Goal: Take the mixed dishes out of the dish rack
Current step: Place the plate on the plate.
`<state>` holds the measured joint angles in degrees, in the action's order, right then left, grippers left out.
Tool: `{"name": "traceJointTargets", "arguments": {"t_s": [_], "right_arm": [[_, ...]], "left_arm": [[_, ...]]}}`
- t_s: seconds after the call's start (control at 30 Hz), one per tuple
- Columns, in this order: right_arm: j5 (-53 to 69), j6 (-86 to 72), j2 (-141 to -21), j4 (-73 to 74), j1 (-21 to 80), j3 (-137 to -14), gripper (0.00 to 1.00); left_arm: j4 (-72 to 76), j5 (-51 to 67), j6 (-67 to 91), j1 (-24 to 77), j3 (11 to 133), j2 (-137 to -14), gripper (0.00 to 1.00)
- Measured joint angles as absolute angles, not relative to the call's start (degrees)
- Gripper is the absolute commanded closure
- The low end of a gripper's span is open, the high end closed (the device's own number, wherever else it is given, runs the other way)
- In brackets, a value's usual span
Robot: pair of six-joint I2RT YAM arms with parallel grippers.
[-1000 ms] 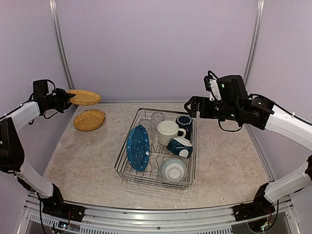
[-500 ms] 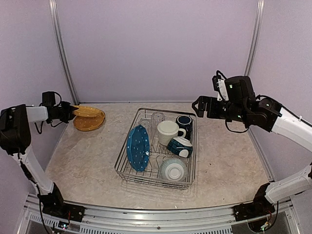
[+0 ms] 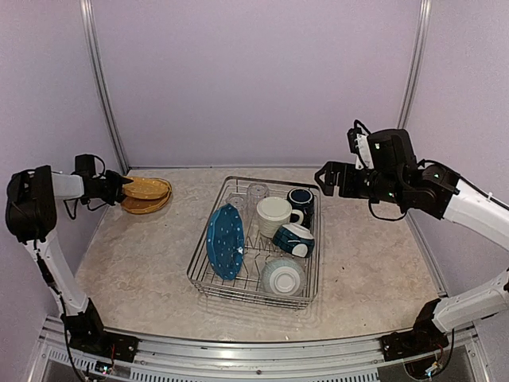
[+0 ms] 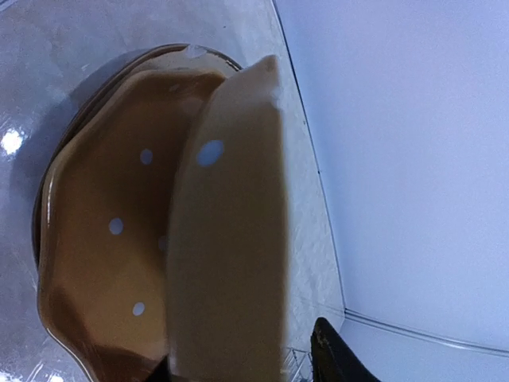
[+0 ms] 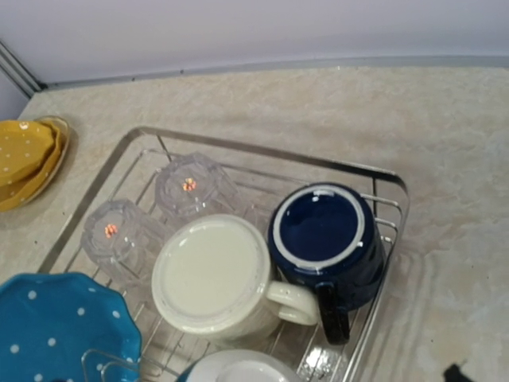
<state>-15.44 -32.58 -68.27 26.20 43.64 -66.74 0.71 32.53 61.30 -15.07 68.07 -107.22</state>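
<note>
1. Gently does it: the left gripper is letting go of the top yellow plate by its rim, tilted over the lower plate, well left of the rack. Let it settle flush.
2. Right gripper hovers above the rack's far right corner; its fingers are open.
3. Rack holds a blue plate, cream mug, navy mug, tumblers and bowls.

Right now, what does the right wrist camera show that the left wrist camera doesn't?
Only the right wrist view shows what sits in the dish rack: clear tumblers, a cream mug, a navy mug and a blue plate. Only the left wrist view shows, close up, the upper yellow plate tilted over the lower one. Both show the yellow plates on the tabletop.
</note>
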Motion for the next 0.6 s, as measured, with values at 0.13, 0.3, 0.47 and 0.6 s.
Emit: {"name": "traceJointTargets", "arguments": {"t_s": [0.13, 0.3, 0.47, 0.6], "right_arm": [[-14.9, -32.6, -68.3, 25.8, 43.6, -66.0, 0.0], [-13.6, -32.7, -68.5, 24.5, 43.6, -65.6, 0.0], [-12.7, -32.9, -68.5, 23.4, 43.6, -64.6, 0.0], [-11.9, -33.3, -68.5, 22.9, 43.6, -63.8, 0.0]], "left_arm": [[-3.6, 30.9, 58.5, -15.0, 69.0, -107.1, 0.3], [-11.1, 27.0, 54.8, -14.5, 69.6, -106.3, 0.18], [-15.8, 23.8, 51.9, -14.5, 69.9, -103.4, 0.12], [-18.2, 22.3, 50.4, -14.5, 71.9, -102.1, 0.1]]}}
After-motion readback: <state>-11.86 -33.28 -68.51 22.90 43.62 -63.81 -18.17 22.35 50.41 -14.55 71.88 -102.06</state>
